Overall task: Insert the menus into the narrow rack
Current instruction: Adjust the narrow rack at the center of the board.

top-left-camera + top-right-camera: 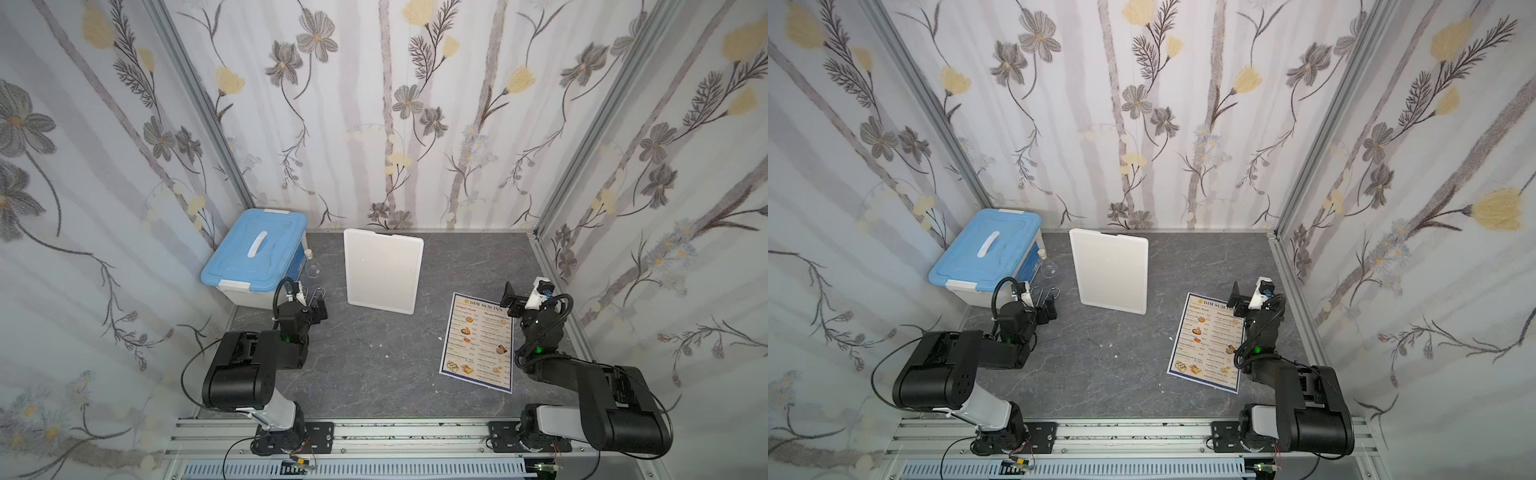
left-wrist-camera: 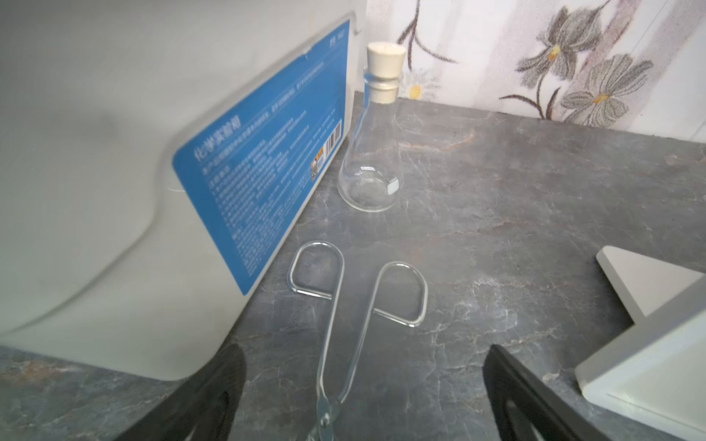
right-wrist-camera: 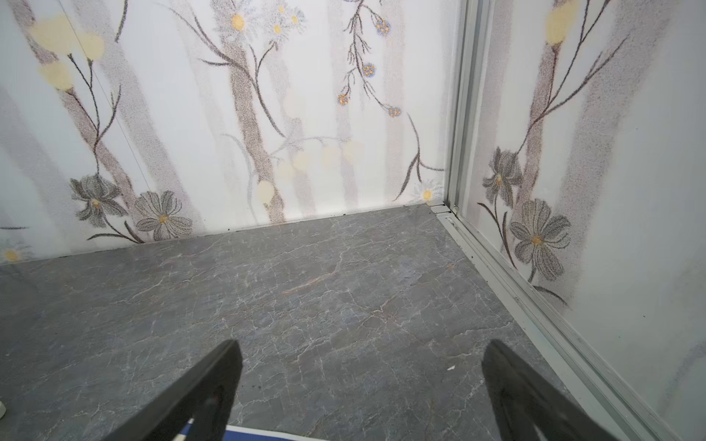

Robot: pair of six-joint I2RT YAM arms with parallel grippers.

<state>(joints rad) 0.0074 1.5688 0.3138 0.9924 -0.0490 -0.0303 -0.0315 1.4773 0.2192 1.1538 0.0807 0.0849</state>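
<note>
Closest to you is the metal rail (image 1: 395, 432) with both arm bases bolted to it. Your left gripper (image 1: 320, 308) is spread wide and holds nothing. In the left wrist view you can see a pair of wire tongs (image 2: 344, 305) between its fingers (image 2: 214, 385), lying on the worktop (image 1: 374, 374) just beside the blue-lidded box (image 1: 255, 249), with a corked glass flask (image 2: 372, 152) near them. Your right gripper (image 1: 513, 300) is wide too and empty, hanging over the far right corner of the menu (image 1: 478, 343). That menu lies flat and face up on the right side of the worktop, not in the rack (image 1: 382, 270) yet. They're well apart, with the rack toward the back middle, between box and menu.
</note>
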